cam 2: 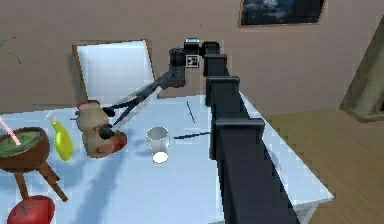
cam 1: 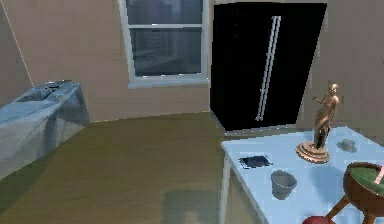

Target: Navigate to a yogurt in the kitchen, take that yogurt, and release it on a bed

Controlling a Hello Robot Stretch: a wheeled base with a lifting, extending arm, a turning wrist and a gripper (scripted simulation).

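On the white table [cam 2: 290, 170] a small pale cup-shaped container [cam 2: 157, 137] stands, with a little white round blob [cam 2: 160, 157] just in front of it; another cup [cam 1: 283, 182] appears near the table's front in the forward view. The dark arm [cam 2: 235, 140] rises over the table. My gripper [cam 2: 113, 116] slants down to the left, its thin fingers ending at a brown and red lump [cam 2: 98, 133] left of the cup. I cannot tell whether the gripper holds anything.
The table also carries a yellow bottle [cam 2: 62, 138], a green bowl on a wooden stand [cam 2: 25, 150], a red fruit [cam 2: 30, 210], a bronze statue [cam 1: 322, 125] and a dark flat item [cam 1: 255, 160]. A white chair [cam 2: 110, 65] stands behind; a black fridge [cam 1: 265, 65] and counter [cam 1: 40, 115] lie ahead.
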